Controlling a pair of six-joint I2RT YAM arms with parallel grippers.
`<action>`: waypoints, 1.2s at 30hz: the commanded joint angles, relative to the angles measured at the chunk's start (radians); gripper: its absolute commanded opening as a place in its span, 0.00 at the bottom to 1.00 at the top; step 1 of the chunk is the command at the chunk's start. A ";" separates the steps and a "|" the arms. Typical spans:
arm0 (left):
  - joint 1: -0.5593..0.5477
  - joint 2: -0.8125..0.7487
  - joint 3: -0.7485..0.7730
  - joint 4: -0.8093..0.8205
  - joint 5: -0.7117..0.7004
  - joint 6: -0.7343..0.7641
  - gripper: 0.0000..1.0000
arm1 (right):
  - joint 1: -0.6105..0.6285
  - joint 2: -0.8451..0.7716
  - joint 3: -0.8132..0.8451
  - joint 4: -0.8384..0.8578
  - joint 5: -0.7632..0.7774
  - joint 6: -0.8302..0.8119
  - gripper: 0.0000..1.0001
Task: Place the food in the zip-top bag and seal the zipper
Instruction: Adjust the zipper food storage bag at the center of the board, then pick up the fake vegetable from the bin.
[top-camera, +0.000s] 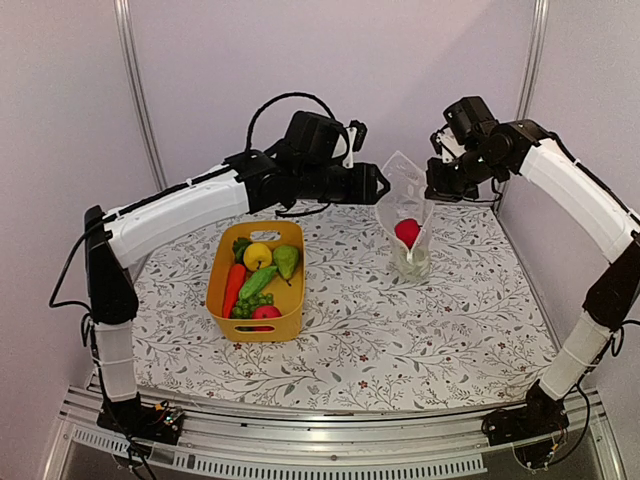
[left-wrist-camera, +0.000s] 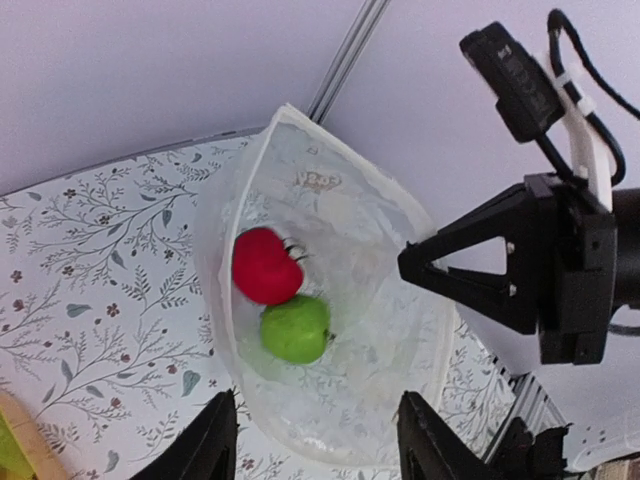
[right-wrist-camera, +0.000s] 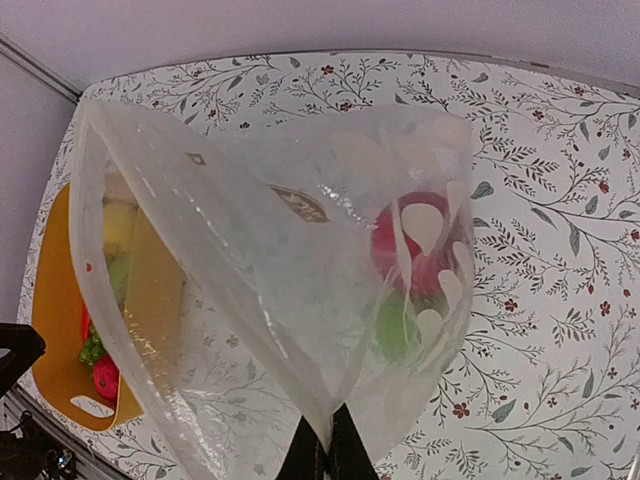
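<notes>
Now the bag (top-camera: 405, 205) hangs upright with its mouth wide open; it is clear, floppy plastic with white round dots. Inside, low down, a red piece (left-wrist-camera: 266, 265) lies touching a green piece (left-wrist-camera: 296, 328). A small printed mark on the bag wall is too blurred to read. The right gripper (right-wrist-camera: 325, 440) has its fingers pressed together on the bag's top edge and holds it up. The left gripper (left-wrist-camera: 318, 400) is just beside the mouth, spread and holding nothing. More food lies in the yellow tub (top-camera: 215, 285), well apart.
</notes>
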 joint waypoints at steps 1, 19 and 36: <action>-0.009 -0.089 -0.136 -0.038 0.000 0.015 0.60 | 0.026 -0.006 -0.081 0.065 -0.035 -0.018 0.00; 0.159 -0.528 -0.814 -0.152 -0.130 -0.039 0.75 | 0.145 -0.002 -0.309 0.201 -0.205 -0.009 0.00; 0.172 -0.507 -0.925 -0.380 0.044 -0.096 0.84 | 0.168 0.017 -0.299 0.193 -0.242 -0.018 0.00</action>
